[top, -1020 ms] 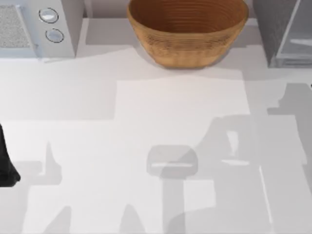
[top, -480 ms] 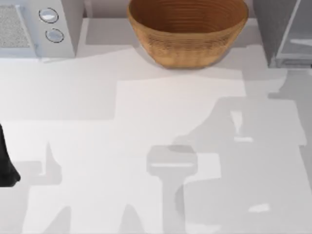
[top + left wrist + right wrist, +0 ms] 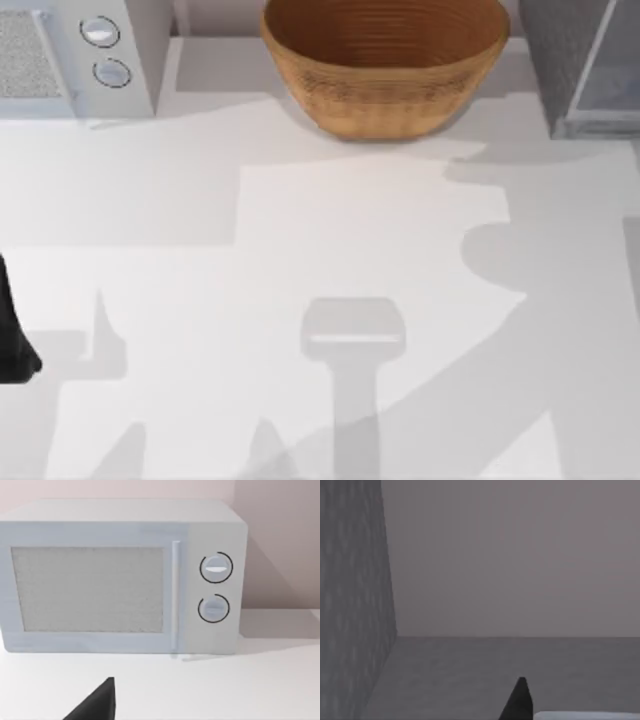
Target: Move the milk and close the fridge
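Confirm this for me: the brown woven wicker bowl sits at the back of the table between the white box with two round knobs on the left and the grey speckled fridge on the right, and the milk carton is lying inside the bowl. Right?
Not quite. The top view shows the brown woven wicker bowl holding nothing. The placement is right: white box with two round knobs left, grey speckled fridge right.

Counter (image 3: 300, 250) is presenting a smooth matt white finish; bowl (image 3: 385, 65) is showing ribbed woven wicker; fridge (image 3: 560, 50) is displaying speckled grey sides, translucent door panel
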